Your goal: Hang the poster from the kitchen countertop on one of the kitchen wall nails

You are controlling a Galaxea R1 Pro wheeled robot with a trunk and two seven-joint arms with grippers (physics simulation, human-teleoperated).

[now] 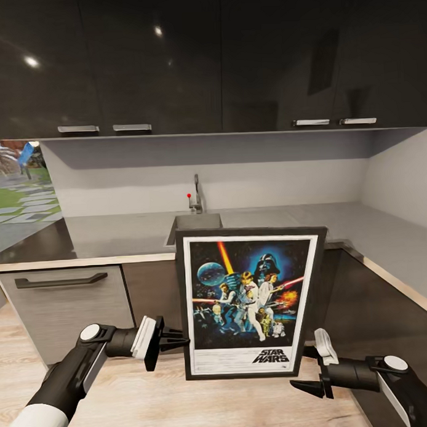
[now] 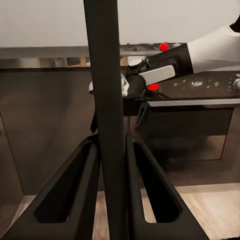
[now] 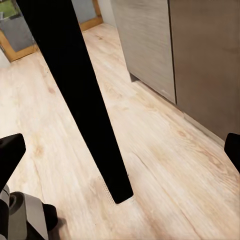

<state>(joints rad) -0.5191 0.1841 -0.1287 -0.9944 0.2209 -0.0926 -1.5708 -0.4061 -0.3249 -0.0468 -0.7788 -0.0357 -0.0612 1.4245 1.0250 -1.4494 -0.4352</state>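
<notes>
Head view: left fingers (image 1: 175,341) clamp the poster (image 1: 250,301) below the countertop (image 1: 115,232) edge; right fingers (image 1: 317,370) spread apart.

Both arms reach forward and bend inward at low level. The left gripper (image 1: 179,342) points right, its two fingers (image 2: 75,190) closed flat against the poster's (image 1: 248,301) left edge. The right gripper (image 1: 312,364) points left with its jaws spread wide, one finger above, one below.
</notes>
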